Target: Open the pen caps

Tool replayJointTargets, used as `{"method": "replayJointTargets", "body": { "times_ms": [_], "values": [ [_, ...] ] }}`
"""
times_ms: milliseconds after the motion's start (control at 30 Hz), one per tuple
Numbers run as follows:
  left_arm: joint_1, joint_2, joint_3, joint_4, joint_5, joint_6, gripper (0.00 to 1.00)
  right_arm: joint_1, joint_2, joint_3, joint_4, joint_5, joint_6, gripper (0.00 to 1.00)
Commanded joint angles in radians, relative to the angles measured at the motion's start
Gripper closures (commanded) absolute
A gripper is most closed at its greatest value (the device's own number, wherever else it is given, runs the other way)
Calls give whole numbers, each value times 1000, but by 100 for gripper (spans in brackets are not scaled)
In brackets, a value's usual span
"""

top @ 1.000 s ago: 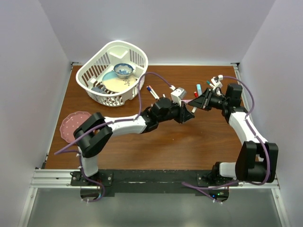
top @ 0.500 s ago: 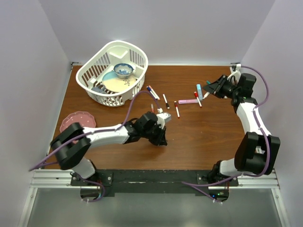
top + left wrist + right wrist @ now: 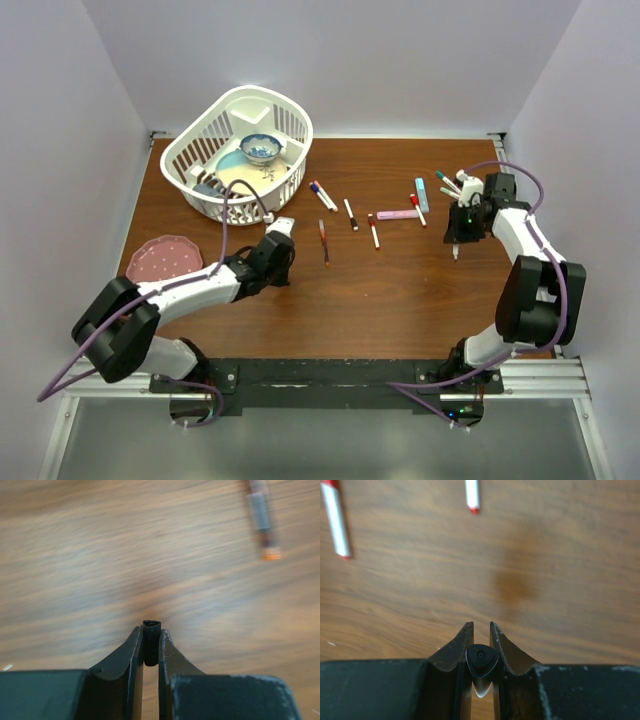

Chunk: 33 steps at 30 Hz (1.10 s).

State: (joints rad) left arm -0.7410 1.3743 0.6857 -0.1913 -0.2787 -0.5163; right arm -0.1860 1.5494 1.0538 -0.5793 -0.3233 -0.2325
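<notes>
The tabletop (image 3: 400,300) shows a broad band of bare wood between the scattered pens and its near edge. Walls stand close along the left, far and right edges.

A white basket (image 3: 235,212) sits in the far left corner, holding a small patterned bowl (image 3: 261,148) and a cream plate (image 3: 240,178). A pink plate (image 3: 158,258) lies at the left edge, just beside the left arm.

Loose pens (image 3: 350,213) lie in a ragged row across the middle of the far half. A few more are bunched near the right edge (image 3: 446,182).

The left arm stretches low from the near left corner toward the middle. The left gripper (image 3: 151,630) is pinched tight on a small black pen cap (image 3: 151,647), and one pen (image 3: 261,517) lies on the wood just beyond it.

The right arm is folded along the right edge, wrist turned down at the table. The right gripper (image 3: 481,627) is nearly closed, clamping a held pen (image 3: 481,661) seen end-on, with a dark end and white barrel.
</notes>
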Motion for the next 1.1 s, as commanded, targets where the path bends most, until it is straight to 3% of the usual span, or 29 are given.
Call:
{"method": "replayJointTargets", "body": {
  "times_ms": [0, 333, 600, 733, 867, 933, 1067],
  "values": [
    [0, 3, -9, -11, -229, -34, 99, 2, 18, -2, -51, 144, -137, 92],
    [5, 103, -26, 7, -301, -54, 80, 16, 150, 14, -54, 159, -134, 76],
    [5, 118, -25, -3, -336, -76, 46, 17, 164, 6, -50, 168, -134, 62],
    [6, 59, -12, -39, -324, -79, 42, 17, 146, 3, -51, 167, -140, 62],
    [5, -39, 15, -71, -225, -50, 34, 17, 106, 5, -62, 142, -157, 59],
    [5, -118, 21, -76, -163, -30, 29, 17, 51, 11, -71, 98, -179, 53],
    [6, -239, 23, -34, 98, 67, 13, 36, -66, 25, -123, -52, -264, 38]
  ]
}}
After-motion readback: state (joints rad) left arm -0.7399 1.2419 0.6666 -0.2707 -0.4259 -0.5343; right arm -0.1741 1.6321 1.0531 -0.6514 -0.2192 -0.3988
